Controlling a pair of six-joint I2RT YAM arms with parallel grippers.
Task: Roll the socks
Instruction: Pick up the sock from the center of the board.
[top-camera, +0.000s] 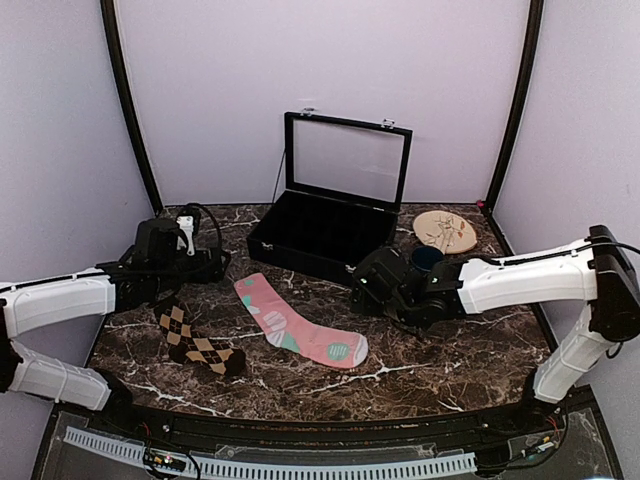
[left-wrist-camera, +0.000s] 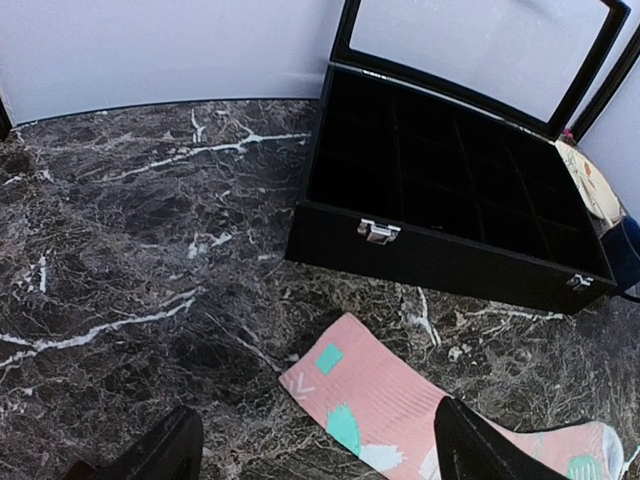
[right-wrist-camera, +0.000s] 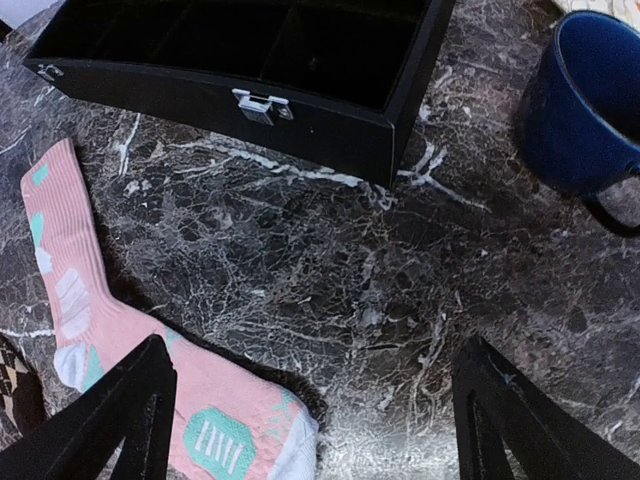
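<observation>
The pink sock (top-camera: 298, 325) with teal and white patches lies flat mid-table, cuff toward the back left, white toe (right-wrist-camera: 296, 452) at the right. Left of it the brown argyle sock (top-camera: 200, 345) lies flat. My left gripper (top-camera: 222, 263) hovers open behind the socks, with the pink cuff (left-wrist-camera: 375, 400) between and below its fingertips (left-wrist-camera: 470, 455). My right gripper (top-camera: 368, 285) hangs open right of the pink sock, above bare marble beside the toe. Neither gripper touches a sock.
An open black compartment box (top-camera: 325, 235) with a raised glass lid stands at the back centre. A dark blue mug (right-wrist-camera: 590, 105) sits behind my right gripper, and a round wooden disc (top-camera: 445, 231) lies at the back right. Purple walls enclose the table.
</observation>
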